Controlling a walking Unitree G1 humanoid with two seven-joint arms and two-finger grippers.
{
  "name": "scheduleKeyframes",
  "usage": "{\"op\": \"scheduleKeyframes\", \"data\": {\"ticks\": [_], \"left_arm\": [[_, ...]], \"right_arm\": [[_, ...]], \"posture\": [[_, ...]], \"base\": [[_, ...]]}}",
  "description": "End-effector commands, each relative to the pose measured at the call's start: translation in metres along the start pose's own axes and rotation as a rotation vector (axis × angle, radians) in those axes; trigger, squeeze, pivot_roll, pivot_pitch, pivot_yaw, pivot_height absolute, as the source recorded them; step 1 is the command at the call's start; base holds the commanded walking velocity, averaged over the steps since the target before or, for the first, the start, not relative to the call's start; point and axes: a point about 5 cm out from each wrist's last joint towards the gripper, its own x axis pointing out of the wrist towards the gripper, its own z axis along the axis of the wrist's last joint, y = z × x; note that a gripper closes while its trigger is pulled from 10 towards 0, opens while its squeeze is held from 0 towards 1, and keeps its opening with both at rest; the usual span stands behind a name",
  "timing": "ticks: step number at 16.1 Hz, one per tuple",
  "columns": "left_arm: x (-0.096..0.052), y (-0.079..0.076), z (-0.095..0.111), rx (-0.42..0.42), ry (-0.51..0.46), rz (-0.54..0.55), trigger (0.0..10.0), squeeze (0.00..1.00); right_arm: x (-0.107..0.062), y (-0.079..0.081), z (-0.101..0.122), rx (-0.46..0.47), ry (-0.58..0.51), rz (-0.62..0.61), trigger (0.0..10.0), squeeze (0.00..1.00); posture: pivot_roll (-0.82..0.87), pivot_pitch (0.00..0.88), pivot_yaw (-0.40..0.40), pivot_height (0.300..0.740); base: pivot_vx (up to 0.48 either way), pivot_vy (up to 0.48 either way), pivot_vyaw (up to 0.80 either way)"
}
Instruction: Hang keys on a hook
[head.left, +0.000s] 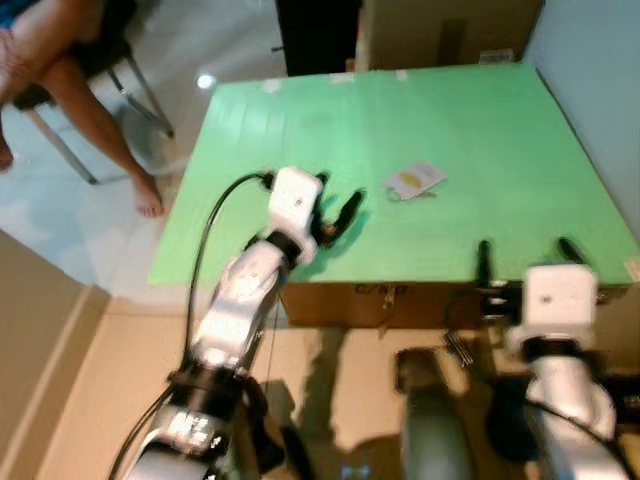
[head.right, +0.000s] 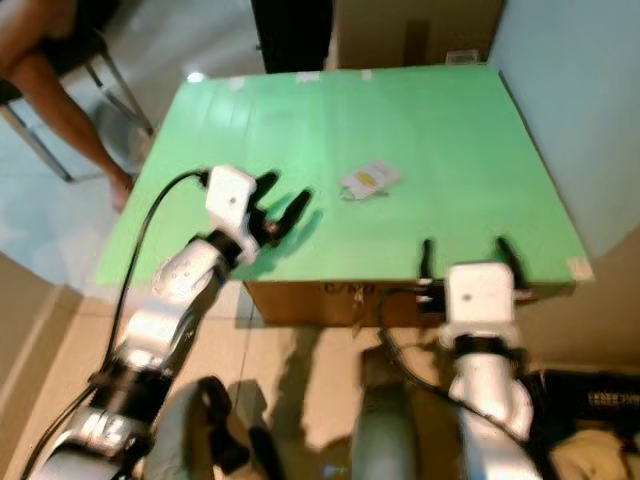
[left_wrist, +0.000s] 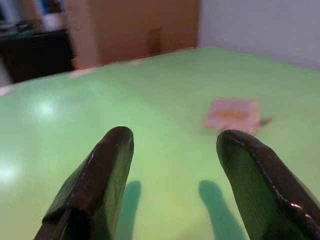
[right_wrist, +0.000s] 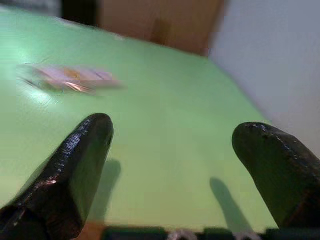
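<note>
keys (head.left: 414, 181) with a pale tag lie flat near the middle of the green table (head.left: 500, 130), long axis slanted, tag end toward the table's far right side, small ring end toward the left gripper (head.left: 337, 205). left gripper over the table's near left part, fingers spread, empty. right gripper (head.left: 527, 258) at the table's near edge, fingers spread wide, empty. beyond the table: brown cardboard panel (head.left: 440, 30), pale wall on the right. person's legs (head.left: 90, 110) on a chair (head.left: 120, 70) past the table's left side, tiled floor.
</note>
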Motion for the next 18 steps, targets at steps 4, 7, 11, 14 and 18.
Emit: {"op": "scheduleKeyframes", "data": {"ticks": [4, 7, 11, 14, 18], "left_arm": [[-0.004, 0.001, 0.004, -0.002, -0.016, 0.011, 10.0, 0.00], [-0.014, 0.010, 0.002, -0.069, 0.000, 0.044, 10.0, 0.00], [-0.016, 0.003, 0.007, -0.068, -0.011, 0.028, 10.0, 0.00], [-0.021, 0.004, 0.008, -0.055, 0.000, 0.024, 10.0, 0.00], [-0.038, 0.012, 0.011, -0.023, 0.019, 0.076, 10.0, 0.00]], "right_arm": [[0.006, 0.000, -0.008, 0.060, 0.048, -0.028, 10.0, 0.00], [0.011, 0.002, -0.009, 0.071, 0.046, -0.033, 10.0, 0.00], [0.031, -0.004, 0.001, 0.090, -0.009, -0.046, 10.0, 0.00], [0.050, -0.009, 0.014, 0.104, -0.063, -0.050, 10.0, 0.00], [0.078, 0.006, 0.023, 0.124, -0.094, 0.039, 10.0, 0.00]], "posture": [[-0.34, 0.183, 0.109, 0.610], [-0.32, 0.188, 0.114, 0.610], [-0.30, 0.193, 0.119, 0.610], [-0.27, 0.205, 0.125, 0.610], [-0.17, 0.228, 0.108, 0.610]], "base": [[0.000, 0.000, 0.00], [0.000, 0.000, 0.00], [0.000, 0.000, 0.00], [0.000, 0.000, 0.00], [0.000, 0.000, 0.00]]}}
